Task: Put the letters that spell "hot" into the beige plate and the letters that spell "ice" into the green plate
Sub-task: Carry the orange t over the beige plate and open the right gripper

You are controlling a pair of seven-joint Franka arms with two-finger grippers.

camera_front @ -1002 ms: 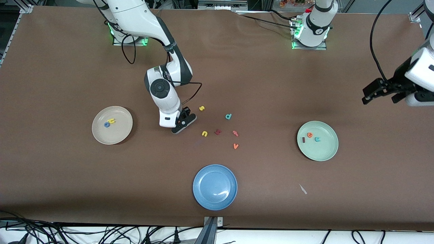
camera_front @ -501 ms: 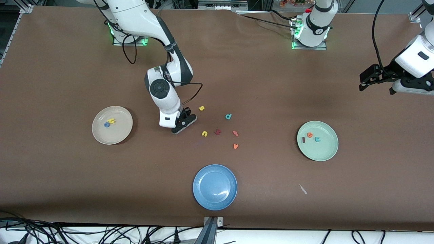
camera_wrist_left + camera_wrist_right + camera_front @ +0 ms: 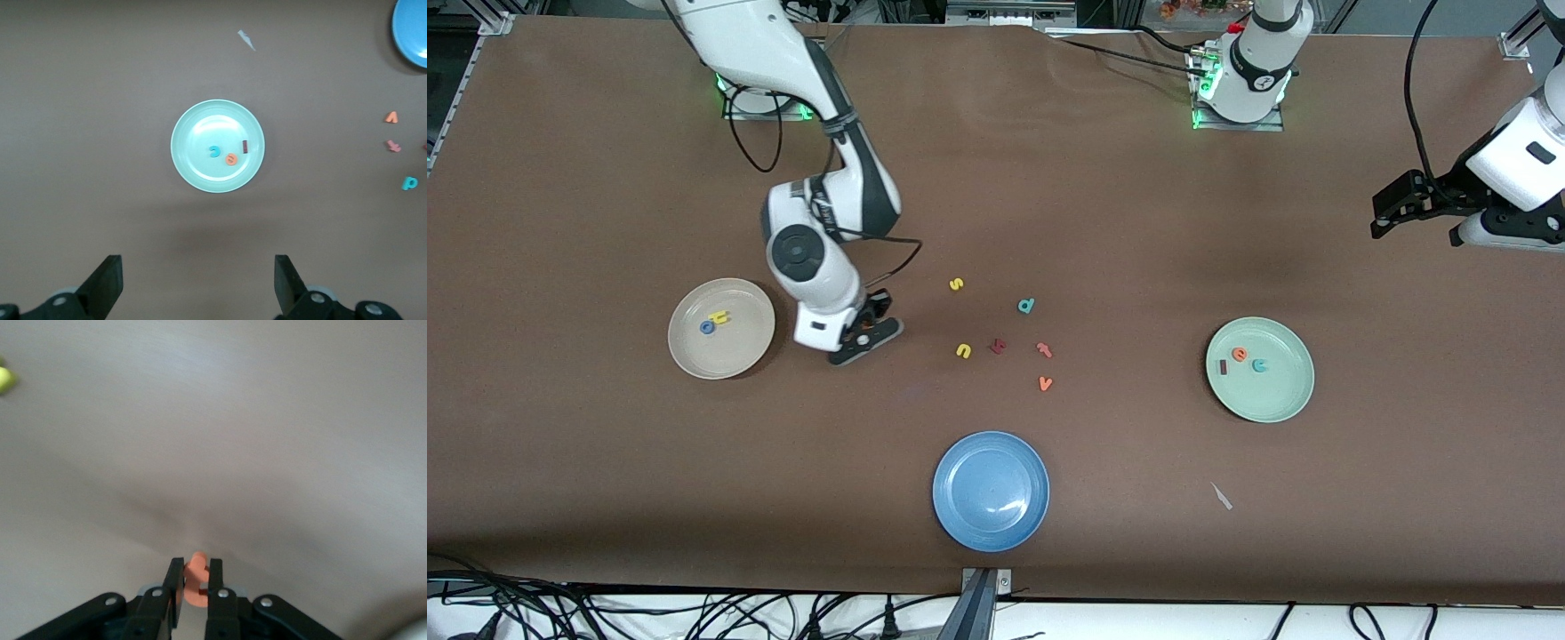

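— Between the beige plate (image 3: pixel 721 328) and the loose letters, what's there?
— An orange t (image 3: pixel 195 577), small, pinched in the closed right gripper (image 3: pixel 860 338) over bare table.
— Anything around?
— Yellow n (image 3: pixel 963 351), red letter (image 3: pixel 998 346).
— Left gripper (image 3: pixel 1405 209)?
— Open wide, empty, waiting above the table's end.

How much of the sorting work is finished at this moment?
Done: the green plate holds the dark red i, orange e and teal c. The beige plate holds the yellow h and blue o.
In hand: the right gripper, beside the beige plate, is shut on the orange t.
Left: dropping it there. The left gripper waits open.
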